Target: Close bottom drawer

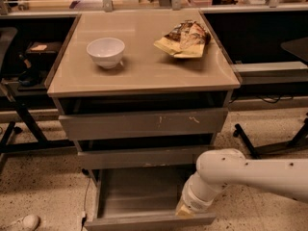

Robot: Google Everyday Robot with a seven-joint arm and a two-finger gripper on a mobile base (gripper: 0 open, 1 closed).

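The bottom drawer (144, 221) is pulled out at the foot of the grey cabinet, showing its shallow grey tray (139, 191). Its plain flat front runs along the bottom of the camera view. My white arm (250, 170) reaches in from the right and bends down to the drawer's right front corner. My gripper (185, 211) is at that corner, at the drawer's front edge; only its yellowish tip shows below the white wrist. The middle drawer front (139, 157) and the wide scratched top front (144, 123) sit above, both slightly out.
A white bowl (106, 52) and a yellow snack bag (185, 37) lie on the cabinet's tan top (144, 71). A chair base (269, 146) stands on the right, a desk frame (19, 124) on the left. A white shoe (21, 223) lies at the lower left.
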